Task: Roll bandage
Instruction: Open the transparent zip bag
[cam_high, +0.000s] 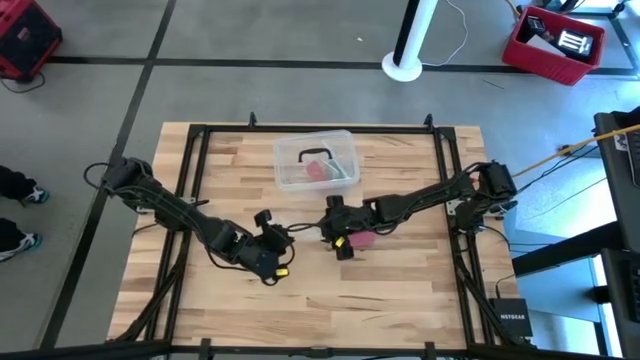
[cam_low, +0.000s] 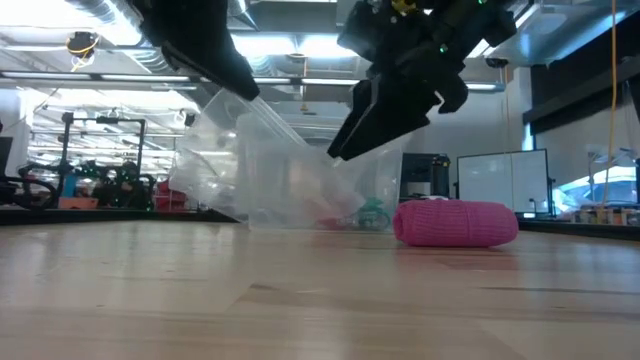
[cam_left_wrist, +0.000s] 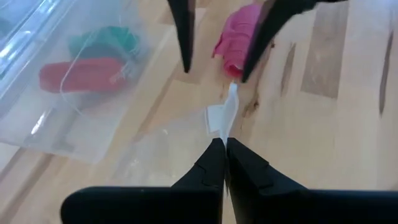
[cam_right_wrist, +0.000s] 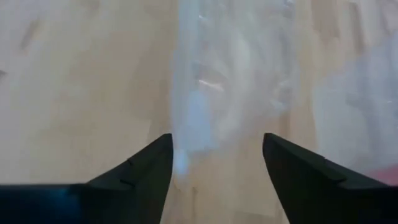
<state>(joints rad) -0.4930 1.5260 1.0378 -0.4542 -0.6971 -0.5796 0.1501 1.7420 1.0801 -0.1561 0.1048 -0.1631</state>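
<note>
Bandage (cam_high: 362, 239): small pink roll, lying on its side on the table near mid-table, nearer than the box; in the low view (cam_low: 456, 222) resting flat on the wood, free of any grip.
Relation to jaws: roll just beside the right gripper (cam_high: 341, 243), on its right, apart from the fingers (cam_low: 375, 115), which hang above the tabletop to the roll's left.
Right gripper: jaws parted, holding nothing; wrist view (cam_right_wrist: 216, 158) shows clear wrapper film between and beyond the fingers.
Left gripper (cam_high: 272, 262): left of the roll, well apart; jaws pressed together (cam_left_wrist: 224, 163), pinching a strip of clear plastic wrapper (cam_left_wrist: 222, 115) that runs toward the roll (cam_left_wrist: 237, 38).
Clear plastic box (cam_high: 288, 165): farther back at mid-table, holding red and green items.
Table (cam_high: 400, 310): pale wood planks, black frame.
</note>
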